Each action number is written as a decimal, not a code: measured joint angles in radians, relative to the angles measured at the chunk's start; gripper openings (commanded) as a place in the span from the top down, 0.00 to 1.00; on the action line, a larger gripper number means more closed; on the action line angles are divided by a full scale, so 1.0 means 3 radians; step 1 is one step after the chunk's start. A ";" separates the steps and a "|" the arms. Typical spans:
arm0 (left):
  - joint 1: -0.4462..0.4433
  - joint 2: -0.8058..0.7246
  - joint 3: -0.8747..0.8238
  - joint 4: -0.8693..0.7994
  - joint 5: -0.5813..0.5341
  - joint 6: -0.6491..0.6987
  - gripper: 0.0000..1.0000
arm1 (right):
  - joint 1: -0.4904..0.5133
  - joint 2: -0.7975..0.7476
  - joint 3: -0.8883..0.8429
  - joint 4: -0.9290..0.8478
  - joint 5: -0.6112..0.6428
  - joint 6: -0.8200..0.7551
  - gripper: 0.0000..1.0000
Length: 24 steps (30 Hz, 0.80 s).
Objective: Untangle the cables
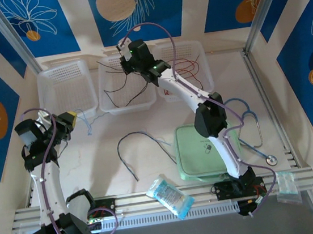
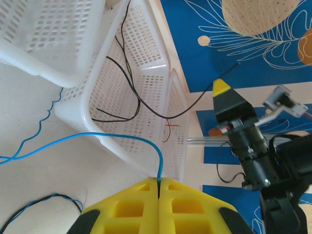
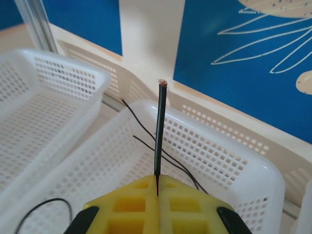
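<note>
Nearest my bases, a blue-and-white packet (image 1: 169,196) and a small clear bag (image 1: 286,184) lie by the front rail. Just past them a pale green lid (image 1: 194,152) sits under my right arm, with a stethoscope (image 1: 255,133) to its right. A loose blue-grey cable (image 1: 129,149) curls on the table (image 1: 104,157) left of the lid. My left gripper (image 2: 159,183) is pinched tight on a blue cable (image 2: 97,137) that trails across the table near the left basket (image 1: 66,88). Farther back, my right gripper (image 3: 157,179) is clamped on a black cable (image 3: 159,131), its cut end sticking up, over the middle basket (image 1: 109,103). That basket holds more black cables (image 1: 124,89), while the right basket (image 1: 200,51) holds red cables (image 1: 187,67).
</note>
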 measured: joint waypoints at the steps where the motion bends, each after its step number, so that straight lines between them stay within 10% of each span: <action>1: -0.0008 0.0000 -0.0003 -0.0009 -0.0001 0.0013 1.00 | -0.0014 0.0163 0.0240 -0.0156 0.0006 -0.0014 1.00; 5: -0.0033 0.0000 -0.0005 -0.0028 -0.0025 0.0034 1.00 | -0.0051 0.0704 0.0914 -0.0655 0.0015 -0.0042 1.00; 16: -0.0125 0.0000 -0.0005 -0.0037 -0.0103 0.0047 1.00 | -0.0053 0.0828 0.0589 -0.1082 -0.0064 -0.0066 1.00; 24: -0.0254 -0.0085 -0.0004 -0.0126 -0.0207 0.0047 1.00 | -0.0047 0.0828 0.0580 -0.1123 -0.0080 -0.0142 0.59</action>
